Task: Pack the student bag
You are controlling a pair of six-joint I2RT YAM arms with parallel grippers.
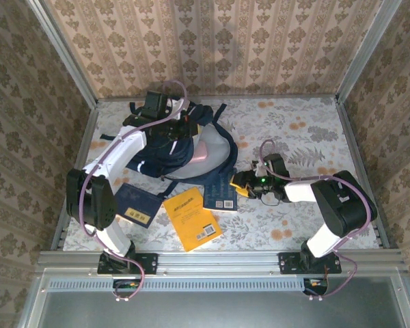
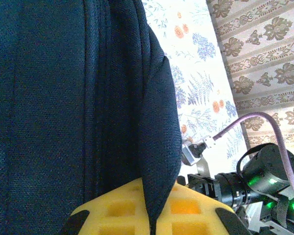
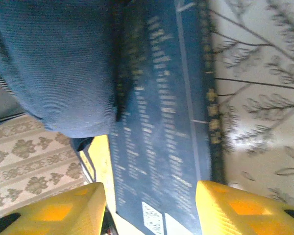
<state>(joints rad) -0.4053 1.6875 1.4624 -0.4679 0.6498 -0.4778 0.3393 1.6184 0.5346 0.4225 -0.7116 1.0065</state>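
The flowered tabletop (image 1: 307,137) carries everything. The student bag (image 1: 171,147) lies at its back, left of centre, mouth gaping toward the right so the pale lining (image 1: 206,152) shows. It looks set that way so flat things can be slid in from the side where the books wait.

Three books lie on the near side of the bag. The yellow book (image 1: 193,220) sits in the middle. The left blue book (image 1: 137,205) lies just beside it, near the left arm (image 1: 116,154). The right blue book (image 1: 222,197) is tucked partly under the bag's lower edge. All three are outside the bag, so packing appears to be at its start.

The left arm reaches over to the far end of the bag. Its jaws are pressed together on a fold of the dark fabric, which runs down between the yellow pads (image 2: 117,210) in the left wrist view. That hold most likely lifts the rim and keeps the mouth open while the other arm loads.

The right arm (image 1: 307,191) lies low across the tabletop, its jaws at the right blue book's outer edge. In the right wrist view the fingers (image 3: 245,210) stand spread, the book's cover between and beyond them. I cannot tell whether either one touches it. The placing suggests this book is to go in first.
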